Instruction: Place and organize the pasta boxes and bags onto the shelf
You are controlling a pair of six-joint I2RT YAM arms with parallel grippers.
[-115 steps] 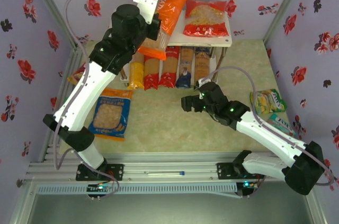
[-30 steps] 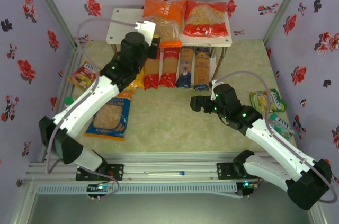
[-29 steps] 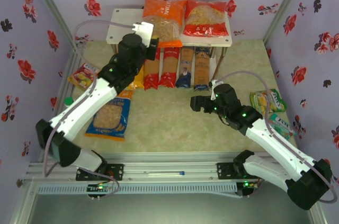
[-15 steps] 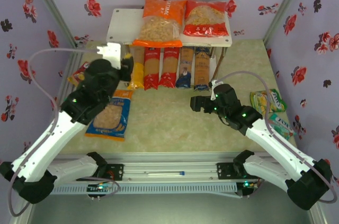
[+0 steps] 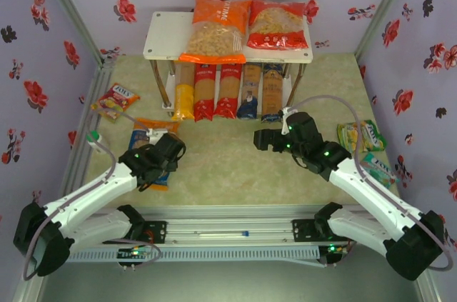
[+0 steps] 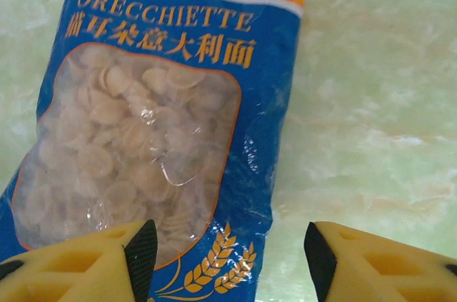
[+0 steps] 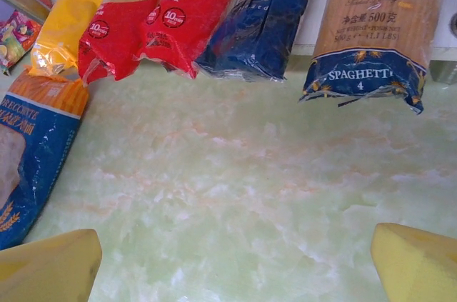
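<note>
Pick-up of the blue-orange bag (image 6: pixel 164 131), laid flat near the left edge of the surface (image 5: pixel 214 170), is judged in hand: the left gripper (image 6: pixel 227 253) is held open over its near end, the right gripper (image 7: pixel 235 266) is open too, and lowering and closing are called for next.
</note>
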